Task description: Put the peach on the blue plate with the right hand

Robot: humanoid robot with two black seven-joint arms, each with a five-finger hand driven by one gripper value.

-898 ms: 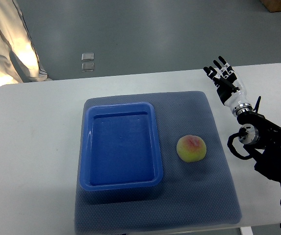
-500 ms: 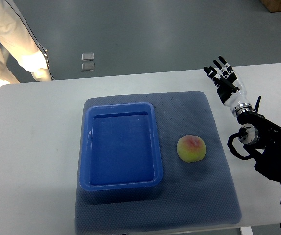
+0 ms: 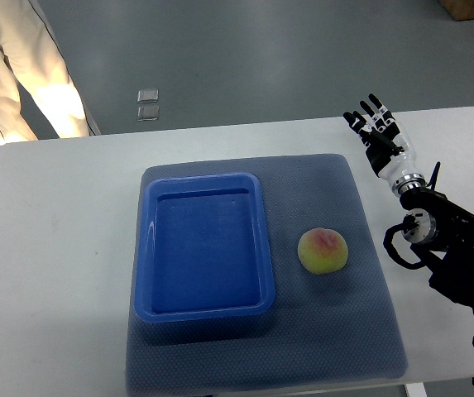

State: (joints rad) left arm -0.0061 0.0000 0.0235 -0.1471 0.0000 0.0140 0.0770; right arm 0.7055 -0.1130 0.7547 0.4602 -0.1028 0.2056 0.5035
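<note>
A big white table [image 3: 46, 248] with rounded corners, on a smooth grey floor [image 3: 261, 58]. In the middle, a dark blue-grey bumpy mat [image 3: 336, 339]. On the mat's left half, a deep blue plastic plate [image 3: 204, 248] shaped like a box tray, with nothing inside. Just beside it, at 3 o'clock, a round yellow peach with a pink blush [image 3: 323, 251], sitting on the mat, not touching the plate. Far from the peach, at 1 o'clock from it, the black and white right hand [image 3: 378, 136] above the table's far right side, fingers [image 3: 374, 105] spread wide, holding nothing. On the floor at 11 o'clock from the plate, two small shiny square plates [image 3: 147, 103]. At the top left corner, a person's legs in light trousers [image 3: 21, 70] beside the table.
</note>
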